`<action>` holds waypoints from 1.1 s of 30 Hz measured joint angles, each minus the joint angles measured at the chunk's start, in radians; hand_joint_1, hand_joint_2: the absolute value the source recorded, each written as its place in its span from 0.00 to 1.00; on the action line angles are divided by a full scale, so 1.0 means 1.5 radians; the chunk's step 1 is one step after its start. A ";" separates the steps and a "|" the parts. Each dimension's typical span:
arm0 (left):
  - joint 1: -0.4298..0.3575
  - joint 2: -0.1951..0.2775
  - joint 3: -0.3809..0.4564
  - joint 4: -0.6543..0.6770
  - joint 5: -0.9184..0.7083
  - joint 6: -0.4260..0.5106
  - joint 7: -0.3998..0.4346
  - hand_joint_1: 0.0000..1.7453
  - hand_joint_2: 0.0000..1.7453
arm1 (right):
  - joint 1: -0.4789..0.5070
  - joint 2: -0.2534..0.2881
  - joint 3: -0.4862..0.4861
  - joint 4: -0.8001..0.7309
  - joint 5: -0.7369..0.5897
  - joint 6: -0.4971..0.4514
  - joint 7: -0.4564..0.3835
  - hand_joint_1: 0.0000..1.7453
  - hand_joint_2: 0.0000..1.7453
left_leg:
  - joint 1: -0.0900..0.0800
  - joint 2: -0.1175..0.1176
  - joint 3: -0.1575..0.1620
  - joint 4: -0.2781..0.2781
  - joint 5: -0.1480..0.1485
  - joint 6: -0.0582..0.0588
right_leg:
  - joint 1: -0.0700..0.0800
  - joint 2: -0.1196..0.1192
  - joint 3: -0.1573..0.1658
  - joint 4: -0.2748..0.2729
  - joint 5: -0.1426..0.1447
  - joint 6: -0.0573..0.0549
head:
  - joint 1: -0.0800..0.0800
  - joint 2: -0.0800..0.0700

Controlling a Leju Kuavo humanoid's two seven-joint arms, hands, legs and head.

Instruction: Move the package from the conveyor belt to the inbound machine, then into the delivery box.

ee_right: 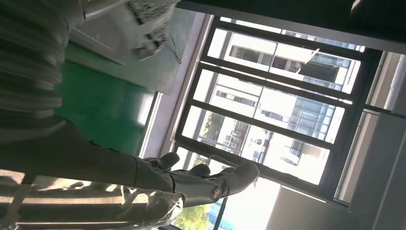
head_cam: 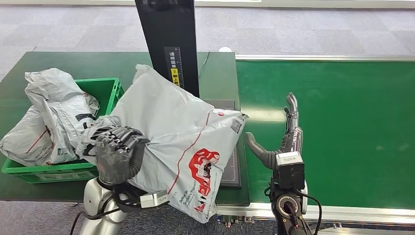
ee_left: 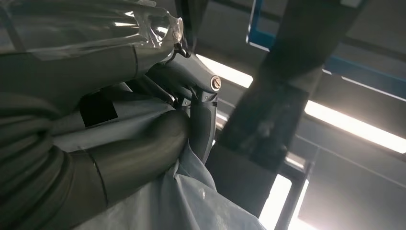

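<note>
The left hand (head_cam: 116, 154) grips the grey poly mailer package (head_cam: 181, 142) by its left edge, fingers curled around the plastic, and holds it tilted above the flat scanning plate of the inbound machine (head_cam: 234, 169), beneath the machine's black upright column (head_cam: 169, 44). The package's lower corner hangs past the table's front edge. The right hand (head_cam: 284, 139) stands over the green conveyor belt (head_cam: 337, 127) just beside the package, fingers straight and spread, thumb out, holding nothing.

It looks as though the scanning step is in hand: the package is off the belt and at the machine. Next it should swing left to the green delivery crate (head_cam: 105, 90), which already holds several mailers (head_cam: 54, 112). That calls for lifting the drooping bag clear of the crate's rim.
</note>
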 joint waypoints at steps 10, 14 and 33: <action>-0.011 -0.008 0.163 -0.112 -0.036 0.000 -0.001 1.00 1.00 | 0.001 -0.008 -0.001 0.001 -0.001 -0.006 -0.001 0.00 1.00 | 0.000 0.000 0.000 0.000 0.000 0.000 | 0.000 0.000 0.000 0.000 0.000 0.000 | 0.000 0.000; -0.018 -0.008 0.223 -0.135 -0.048 0.000 0.003 1.00 1.00 | 0.005 -0.010 -0.001 0.000 0.002 -0.008 -0.001 0.00 1.00 | 0.000 0.000 0.000 0.000 0.000 0.000 | 0.000 0.000 0.000 0.000 0.000 0.000 | 0.000 0.000; -0.087 0.132 0.294 -0.004 -0.100 -0.033 0.436 1.00 1.00 | 0.039 -0.015 -0.020 -0.045 0.039 -0.006 0.028 0.00 1.00 | 0.001 0.000 0.000 0.000 0.001 -0.001 | 0.001 0.000 0.000 0.000 0.000 0.000 | 0.000 0.000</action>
